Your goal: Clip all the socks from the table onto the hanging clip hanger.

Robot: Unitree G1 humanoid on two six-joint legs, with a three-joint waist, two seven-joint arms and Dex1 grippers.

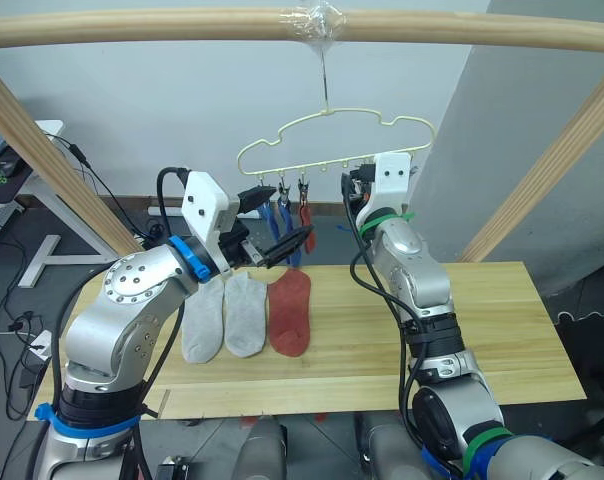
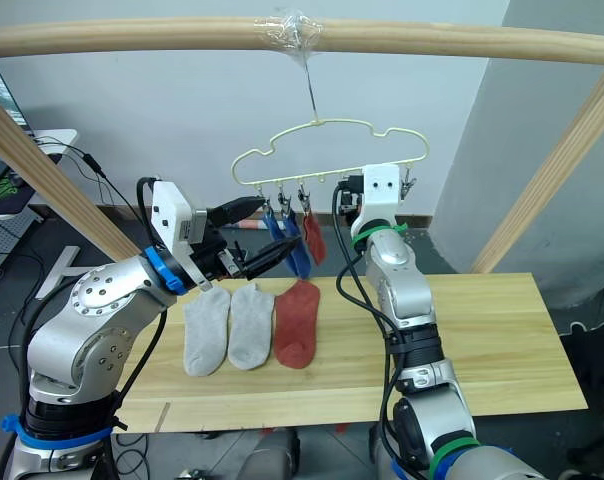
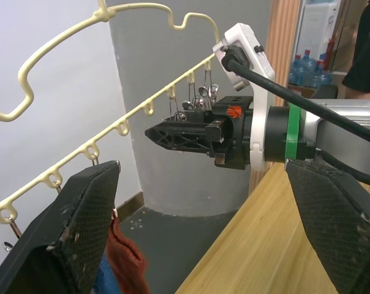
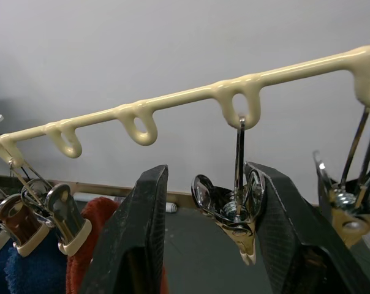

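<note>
Right hand [image 4: 200, 245] is up at the clip hanger [image 1: 334, 135], centre of the head views, fingers parted with one metal clip [image 4: 234, 211] hanging between them; whether the pads touch the clip can't be told, nothing clamped. In the left wrist view that same hand [image 3: 157, 133] points along under the hanger's rail. Left hand [image 1: 282, 243] sits left of centre, raised over the bench [image 1: 482, 330], fingers spread wide and holding nothing, tips just beside the hung socks. Hanger hooks onto a wooden bar [image 1: 132, 28] across the top of frame, wrapped with clear tape [image 1: 317, 20] at the hook. Three socks are already clipped at the left end of the rail: two blue socks [image 2: 287, 240] and one rust red sock [image 2: 314, 240], hanging close together. Three more lie flat on the bench, left of middle, side by side with toes toward the near edge: two light grey socks [image 1: 224, 315] touching each other, then a second rust red sock [image 1: 290, 312] just to their right. Right half of the bench carries nothing but the right arm crossing above it. More unused clips hang at the right end of the rail [image 4: 350, 202].
</note>
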